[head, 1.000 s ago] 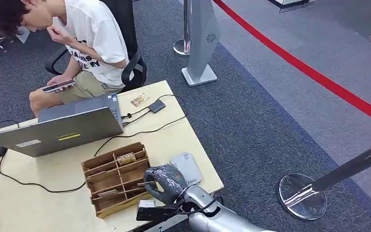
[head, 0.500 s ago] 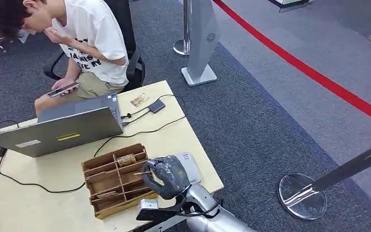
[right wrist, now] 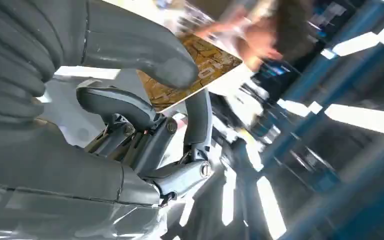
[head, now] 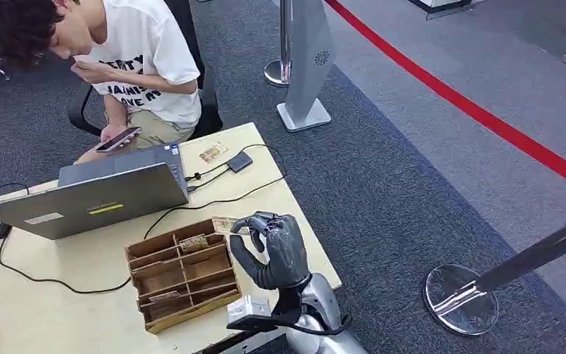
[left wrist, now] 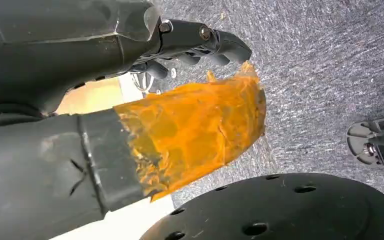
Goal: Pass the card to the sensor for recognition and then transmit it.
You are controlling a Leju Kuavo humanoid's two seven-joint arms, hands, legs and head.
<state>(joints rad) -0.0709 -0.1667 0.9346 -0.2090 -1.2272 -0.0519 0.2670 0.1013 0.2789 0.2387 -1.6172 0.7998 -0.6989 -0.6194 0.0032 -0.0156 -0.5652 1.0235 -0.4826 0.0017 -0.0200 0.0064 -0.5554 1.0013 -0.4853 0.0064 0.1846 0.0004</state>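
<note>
Clearly the right hand (head: 274,249) pinches the card (head: 228,224) between thumb and fingers, raised over the table's (head: 81,295) near right corner beside the wooden organizer (head: 180,274); no print on the card reads. Up close, the right wrist view shows its tan patterned face. Left hand (left wrist: 130,90), thumb wrapped in orange tape, hangs over carpet; it is open and empty.

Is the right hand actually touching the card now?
Touching. In the right wrist view the right hand pinches the card between thumb and fingers; the thumb presses flat on its face.
</note>
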